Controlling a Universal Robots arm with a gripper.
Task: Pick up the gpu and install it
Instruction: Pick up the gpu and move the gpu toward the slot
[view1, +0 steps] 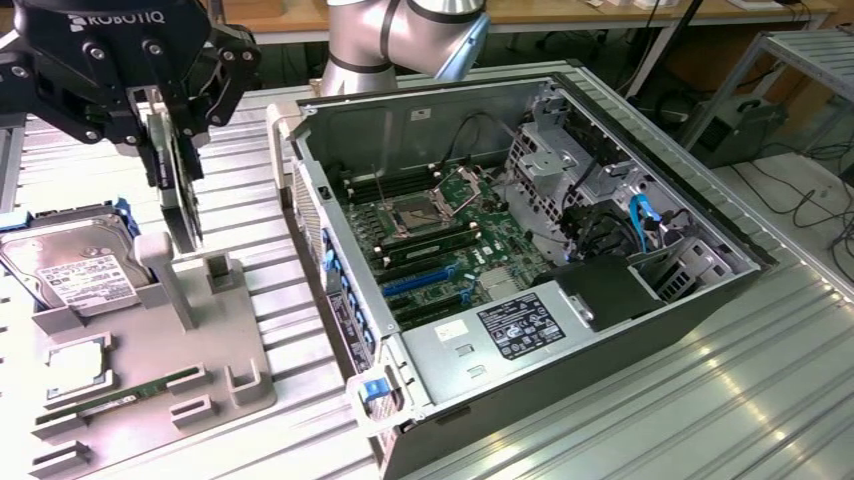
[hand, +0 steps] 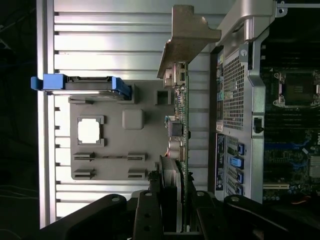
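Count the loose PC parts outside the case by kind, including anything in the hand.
gpu, clamped in the hand: 1
hard drive: 1
square silver chip: 1
RAM stick: 1
Total: 4

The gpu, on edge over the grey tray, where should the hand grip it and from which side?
Its upper edge, from above, pinching the two flat faces: the gpu is a thin upright slab. The hand clamps it that way.
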